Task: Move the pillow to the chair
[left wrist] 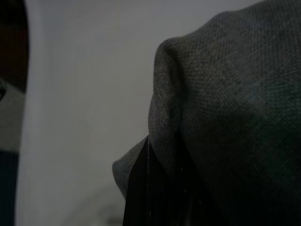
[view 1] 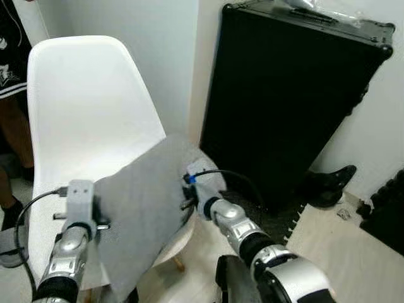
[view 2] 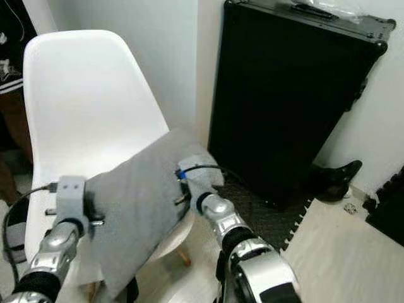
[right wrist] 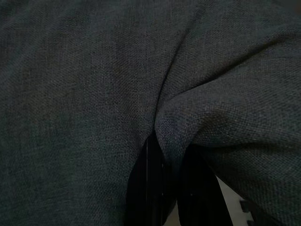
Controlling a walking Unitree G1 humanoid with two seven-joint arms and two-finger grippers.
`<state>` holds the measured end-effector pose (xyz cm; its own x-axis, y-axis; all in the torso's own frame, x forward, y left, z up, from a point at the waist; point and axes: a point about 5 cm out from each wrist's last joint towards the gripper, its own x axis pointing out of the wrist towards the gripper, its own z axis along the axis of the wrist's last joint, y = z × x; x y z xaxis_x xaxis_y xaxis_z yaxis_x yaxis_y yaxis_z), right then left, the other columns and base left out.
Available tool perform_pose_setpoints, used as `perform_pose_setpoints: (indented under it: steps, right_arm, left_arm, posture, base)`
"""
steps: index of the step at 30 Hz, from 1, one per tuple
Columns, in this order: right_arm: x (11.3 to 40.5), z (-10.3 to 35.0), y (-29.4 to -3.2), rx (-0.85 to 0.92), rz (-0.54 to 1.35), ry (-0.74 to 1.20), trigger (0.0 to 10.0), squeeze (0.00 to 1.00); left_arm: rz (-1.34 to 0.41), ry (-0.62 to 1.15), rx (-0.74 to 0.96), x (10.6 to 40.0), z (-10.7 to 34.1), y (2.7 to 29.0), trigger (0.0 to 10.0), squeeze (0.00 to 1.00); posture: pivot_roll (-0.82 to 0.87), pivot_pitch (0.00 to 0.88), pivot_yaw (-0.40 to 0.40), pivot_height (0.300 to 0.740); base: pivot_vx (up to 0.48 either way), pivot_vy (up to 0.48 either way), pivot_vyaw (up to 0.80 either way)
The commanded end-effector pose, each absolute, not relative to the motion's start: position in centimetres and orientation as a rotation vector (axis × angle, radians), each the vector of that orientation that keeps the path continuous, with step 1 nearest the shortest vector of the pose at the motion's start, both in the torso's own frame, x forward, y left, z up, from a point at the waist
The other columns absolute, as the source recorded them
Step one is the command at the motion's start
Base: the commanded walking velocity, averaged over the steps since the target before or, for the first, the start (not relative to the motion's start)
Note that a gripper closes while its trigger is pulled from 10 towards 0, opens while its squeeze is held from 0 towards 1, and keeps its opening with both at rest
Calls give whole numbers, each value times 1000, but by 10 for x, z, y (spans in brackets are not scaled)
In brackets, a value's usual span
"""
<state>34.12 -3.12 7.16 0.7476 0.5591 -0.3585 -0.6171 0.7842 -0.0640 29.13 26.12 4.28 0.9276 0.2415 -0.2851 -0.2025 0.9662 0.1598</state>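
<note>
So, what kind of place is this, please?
Probably a room corner in a home: a white chair stands by a pale wall, a black hard case leans there, and dark shoes lie on the floor.

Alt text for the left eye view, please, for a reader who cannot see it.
Both robot arms hold a grey pillow over the seat of a white chair, the left hand and the right hand each pinching one side. A large black case leans against the wall to the right, and a person's leg stands behind the chair.

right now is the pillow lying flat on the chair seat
No, the grey pillow is held tilted above the white chair, with the left gripper and right gripper pinching its opposite edges.
</note>
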Motion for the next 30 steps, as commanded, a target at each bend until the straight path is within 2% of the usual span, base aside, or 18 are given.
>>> perform_pose_setpoints:
  steps: [1,9,23,24,25,26,27,30]
  right_arm:
    - [331,66,-12,-213,756,359,10000,0]
    - [317,60,7,-245,862,378,10000,0]
    - [312,57,9,-204,926,405,10000,0]
    - [311,57,10,-189,944,404,10000,224]
    - [311,58,10,-176,956,396,10000,855]
    - [311,59,11,-167,964,391,10000,855]
    - [310,60,12,-151,978,385,10000,1000]
    - [310,61,12,-128,997,379,10000,1000]
  left_arm:
    - [196,250,131,296,50,253,10000,0]
    - [291,333,110,268,28,278,10000,0]
    - [245,347,56,268,22,263,10000,0]
    - [218,324,25,268,24,260,10000,569]
    - [204,311,8,269,25,258,10000,1000]
    - [195,302,-3,269,26,257,10000,1000]
    - [184,293,-13,269,26,255,10000,1000]
    - [165,282,-24,269,27,253,10000,1000]
  posture:
    - [4,110,-149,583]
    - [4,110,-150,583]
    - [6,110,-154,583]
    - [2,102,-149,583]
    - [2,102,-149,583]
    - [2,102,-149,583]
    - [2,99,-148,583]
    - [4,96,-148,583]
  base:
    - [0,0,0]
    - [0,0,0]
    - [0,0,0]
    - [0,0,0]
    - [0,0,0]
    - [0,0,0]
    - [0,0,0]
    - [0,0,0]
